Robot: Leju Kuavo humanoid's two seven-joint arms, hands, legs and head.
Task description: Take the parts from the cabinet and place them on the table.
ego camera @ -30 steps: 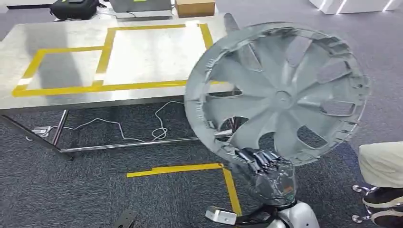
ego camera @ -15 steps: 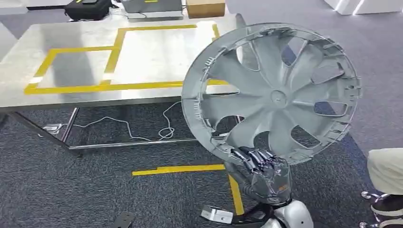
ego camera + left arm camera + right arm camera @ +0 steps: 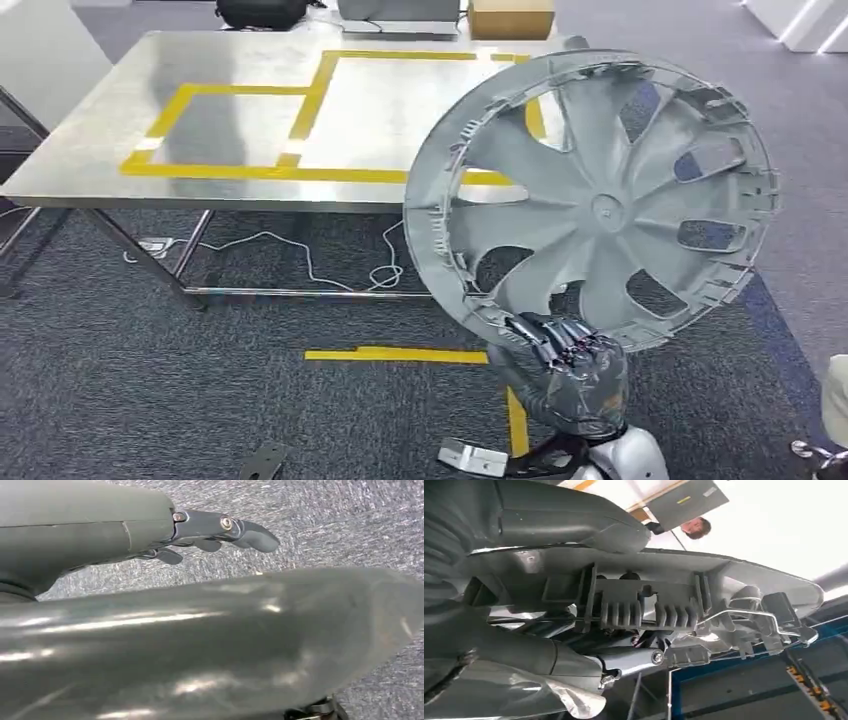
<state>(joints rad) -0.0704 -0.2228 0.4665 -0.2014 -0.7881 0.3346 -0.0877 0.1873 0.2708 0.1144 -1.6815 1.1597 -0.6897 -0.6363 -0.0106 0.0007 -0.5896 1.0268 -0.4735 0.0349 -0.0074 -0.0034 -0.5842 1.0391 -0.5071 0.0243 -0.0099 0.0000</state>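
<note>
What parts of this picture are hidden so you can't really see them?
- Head view: the wheel cover hides the table's right corner and part of the yellow tape.
- Head view: the right hand grips the cover's lower rim; its thumb is hidden behind it.
- Left wrist view: the left hand is partly hidden by a blurred grey body part.

Head view looks down at the table point(image 3: 200, 120); wrist views sit close behind the hands.
</note>
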